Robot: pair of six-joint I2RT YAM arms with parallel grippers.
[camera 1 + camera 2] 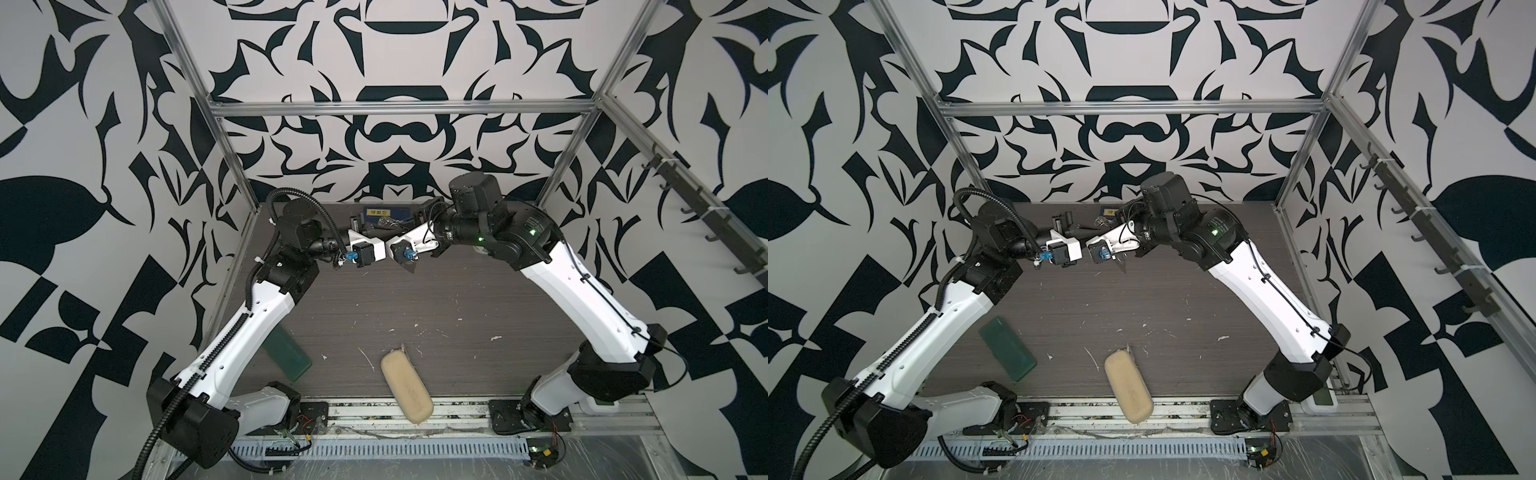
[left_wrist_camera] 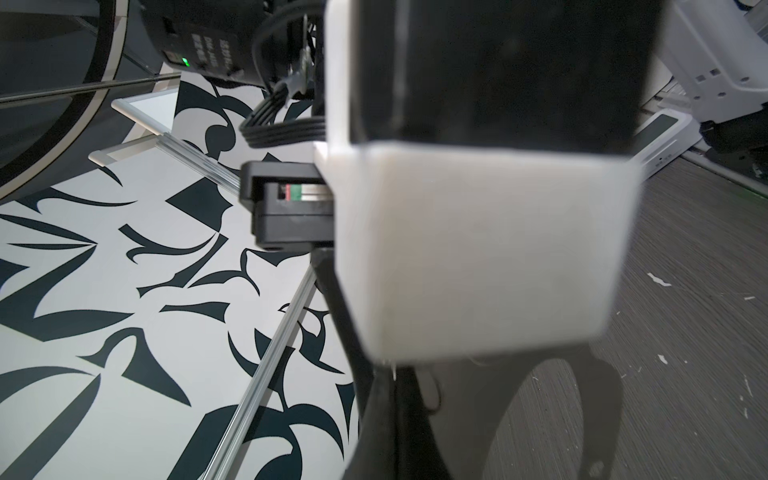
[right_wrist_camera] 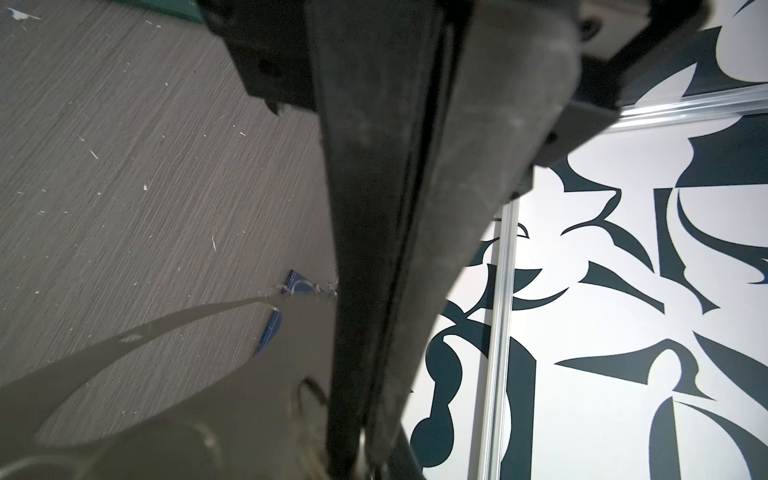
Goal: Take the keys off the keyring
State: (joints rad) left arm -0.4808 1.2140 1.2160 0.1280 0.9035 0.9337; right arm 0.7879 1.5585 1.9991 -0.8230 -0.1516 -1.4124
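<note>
Both jaws are closed by the keyring [image 1: 390,223]; you cannot see a grip, so pulling may slip the chain.

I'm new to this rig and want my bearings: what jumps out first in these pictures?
The bold black-and-white patterned walls strike first, surrounding the cell on three sides. Then the left arm and right arm, leaning in to almost meet over the far middle of the dark table. A beige oblong case lies at the near edge, overhanging the rail.
</note>
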